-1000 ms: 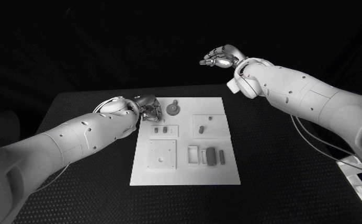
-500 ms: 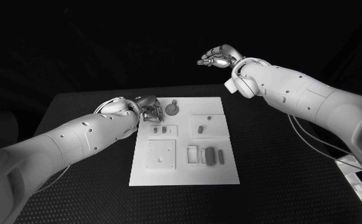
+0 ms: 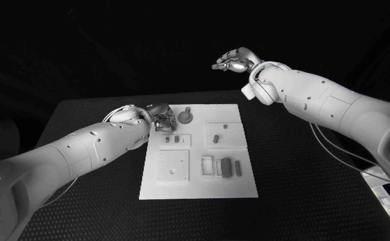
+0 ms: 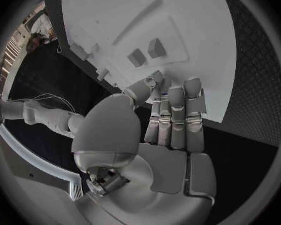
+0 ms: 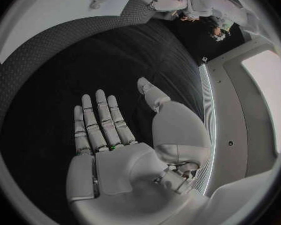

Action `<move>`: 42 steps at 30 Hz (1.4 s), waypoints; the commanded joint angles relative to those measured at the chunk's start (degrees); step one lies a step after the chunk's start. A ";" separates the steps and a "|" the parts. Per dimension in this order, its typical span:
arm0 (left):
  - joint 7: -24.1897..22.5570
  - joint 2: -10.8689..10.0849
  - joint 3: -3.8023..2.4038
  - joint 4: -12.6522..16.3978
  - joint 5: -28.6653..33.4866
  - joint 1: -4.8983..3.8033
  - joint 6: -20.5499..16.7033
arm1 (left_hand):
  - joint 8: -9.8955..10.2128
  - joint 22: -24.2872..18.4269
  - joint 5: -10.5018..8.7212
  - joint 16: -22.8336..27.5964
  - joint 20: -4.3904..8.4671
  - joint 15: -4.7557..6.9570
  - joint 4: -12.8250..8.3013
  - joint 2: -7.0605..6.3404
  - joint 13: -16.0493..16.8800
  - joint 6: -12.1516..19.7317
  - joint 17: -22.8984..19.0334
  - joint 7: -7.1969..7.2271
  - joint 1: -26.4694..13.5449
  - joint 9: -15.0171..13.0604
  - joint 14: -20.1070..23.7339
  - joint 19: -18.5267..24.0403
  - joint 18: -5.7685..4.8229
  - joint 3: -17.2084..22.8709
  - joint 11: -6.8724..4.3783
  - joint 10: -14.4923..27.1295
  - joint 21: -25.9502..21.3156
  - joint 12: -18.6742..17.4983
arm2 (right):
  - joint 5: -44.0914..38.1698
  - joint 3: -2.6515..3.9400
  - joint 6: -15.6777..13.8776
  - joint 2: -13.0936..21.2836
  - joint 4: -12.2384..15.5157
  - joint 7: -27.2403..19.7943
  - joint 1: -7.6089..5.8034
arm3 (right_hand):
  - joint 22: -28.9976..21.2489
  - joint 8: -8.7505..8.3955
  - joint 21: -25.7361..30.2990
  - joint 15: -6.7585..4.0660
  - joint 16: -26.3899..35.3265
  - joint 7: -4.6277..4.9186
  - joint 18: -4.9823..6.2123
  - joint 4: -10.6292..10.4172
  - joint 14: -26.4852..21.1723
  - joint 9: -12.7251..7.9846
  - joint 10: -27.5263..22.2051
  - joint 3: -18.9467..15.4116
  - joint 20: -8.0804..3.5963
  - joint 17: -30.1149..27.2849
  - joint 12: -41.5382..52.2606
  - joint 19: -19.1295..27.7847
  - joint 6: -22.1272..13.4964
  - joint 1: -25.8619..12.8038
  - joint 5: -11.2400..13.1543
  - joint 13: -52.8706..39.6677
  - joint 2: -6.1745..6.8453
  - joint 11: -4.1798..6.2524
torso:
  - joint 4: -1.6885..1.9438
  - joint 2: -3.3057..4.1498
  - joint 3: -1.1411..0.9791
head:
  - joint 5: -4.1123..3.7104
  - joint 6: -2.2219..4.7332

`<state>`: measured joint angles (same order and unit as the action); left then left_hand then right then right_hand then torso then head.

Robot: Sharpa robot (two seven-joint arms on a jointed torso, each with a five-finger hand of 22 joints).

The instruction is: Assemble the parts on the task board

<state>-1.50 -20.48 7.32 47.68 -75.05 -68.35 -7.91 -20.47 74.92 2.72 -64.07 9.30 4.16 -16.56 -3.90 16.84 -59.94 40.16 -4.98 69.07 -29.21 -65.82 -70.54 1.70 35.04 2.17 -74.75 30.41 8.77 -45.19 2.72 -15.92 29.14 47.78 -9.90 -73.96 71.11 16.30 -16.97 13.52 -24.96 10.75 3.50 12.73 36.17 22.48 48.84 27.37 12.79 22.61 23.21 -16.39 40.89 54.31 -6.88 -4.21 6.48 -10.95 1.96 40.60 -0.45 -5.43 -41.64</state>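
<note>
The black, fine-textured surface [image 3: 97, 207] carries one item directly: a white rectangular task board plate [image 3: 199, 187], lying flat at its centre, long side running away from the robot.

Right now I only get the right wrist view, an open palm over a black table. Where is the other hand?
Observer: The left hand sits low at the far left corner of the task board, next to a round part.
Operator: Is it holding anything?
Observer: No. In the left wrist view its fingers lie straight, side by side, with nothing in them.
Operator: How high is my hand?
Observer: The right hand hangs high above the table, beyond the board's far edge.
</note>
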 commanded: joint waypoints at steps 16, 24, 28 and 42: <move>0.26 1.02 0.16 -0.90 0.09 0.57 0.89 | -0.07 0.94 0.30 -0.26 0.31 -0.06 -0.03 0.53 0.12 -0.89 0.08 -0.73 -0.04 0.21 -0.24 0.03 3.66 0.21 0.04 -0.29 0.21 -0.38 | -0.05 0.03 0.67 -0.10 0.01 -0.70 0.01 | 0.06 0.31 0.44 0.05 0.36 2.73 1.20 0.32 0.34 -0.09 -0.20 -0.06 -0.16 0.11 0.04 -0.45 -0.38 -0.07 0.12 0.10 -0.48 -0.23 | 0.01 0.00 0.02 | -0.23 -0.21; -0.19 1.43 0.16 -1.16 0.26 0.68 -0.67 | -0.05 0.97 0.30 -0.28 0.32 -0.06 -0.02 0.59 0.15 -0.90 0.11 -0.73 -0.07 0.19 -0.24 0.01 3.66 0.21 0.03 -0.34 0.22 -0.43 | -0.03 0.03 0.69 -0.19 -0.11 -0.73 0.01 | 0.08 0.33 0.49 0.05 0.38 2.74 1.20 0.30 0.34 -0.11 -0.20 -0.08 -0.16 0.12 0.05 -0.46 -0.37 -0.11 0.12 0.11 -0.49 -0.24 | 0.00 -0.01 0.01 | -0.28 -0.17; -0.59 1.51 0.16 -1.13 0.45 0.68 -1.17 | -0.06 0.99 0.30 -0.31 0.33 -0.04 -0.02 0.60 0.18 -0.94 0.13 -0.72 -0.09 0.16 -0.27 -0.03 3.66 0.20 0.02 -0.42 0.24 -0.45 | -0.01 0.03 0.62 -0.18 -0.09 -0.78 0.01 | 0.09 0.34 0.51 0.05 0.39 2.74 1.20 0.29 0.34 -0.11 -0.19 -0.08 -0.15 0.12 0.05 -0.47 -0.37 -0.12 0.12 0.11 -0.50 -0.24 | 0.01 -0.01 0.00 | -0.31 -0.20; -0.29 1.79 0.17 -1.05 0.53 0.67 0.86 | -0.06 1.08 0.32 -0.40 0.40 0.03 -0.05 0.58 0.29 -1.07 0.19 -0.66 -0.09 0.09 -0.39 -0.19 3.68 0.19 -0.06 -0.63 0.31 -0.55 | 0.00 0.03 0.80 -0.09 -0.10 -0.73 0.01 | 0.12 0.37 0.60 0.05 0.43 2.74 1.20 0.29 0.34 -0.14 -0.19 -0.09 -0.15 0.13 0.06 -0.49 -0.36 -0.13 0.12 0.13 -0.50 -0.23 | 0.02 -0.02 -0.01 | -0.48 -0.25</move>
<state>-1.41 -19.12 7.42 46.28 -74.71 -67.88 -8.92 -20.37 74.93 2.82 -64.29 9.43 4.16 -16.71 -3.77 17.05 -60.10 40.26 -5.03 68.90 -28.97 -65.82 -70.71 1.71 35.04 2.10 -75.09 30.41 8.54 -45.16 2.72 -15.88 29.05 47.62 -9.95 -73.96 71.16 16.30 -16.74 13.52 -24.73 10.76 4.40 12.73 36.17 22.44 48.84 27.37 12.58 22.65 23.21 -16.59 40.89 54.32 -6.87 -4.14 6.48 -10.95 1.96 40.59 -0.45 -5.87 -41.89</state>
